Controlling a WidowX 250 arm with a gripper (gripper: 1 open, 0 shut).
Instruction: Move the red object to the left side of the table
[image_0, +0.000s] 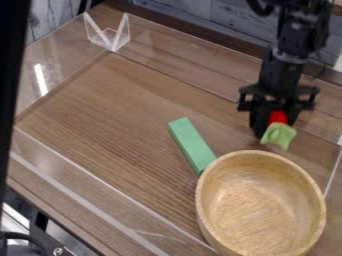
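Watching from my station, I give the points in order;
gripper (277, 122): closed on the red object (278, 118), as I judge it; the dark fingers are blurred, and they stand around the red part;
red object: near the right edge of the worktop (118, 128), just beyond the rim of the wooden bowl (261, 212); its light green end points toward the bowl; whether it is clear of the surface, I cannot tell;
green block (191, 144): lying on the worktop to the left of the bowl, not in the grip;
done: the grasp seems made, and this is the first part only;
left: almost all of the carrying; I must lift, cross toward the left edge, lower and release;
care: the block and the bowl rim are near, so I would raise the object well before I travel sideways.
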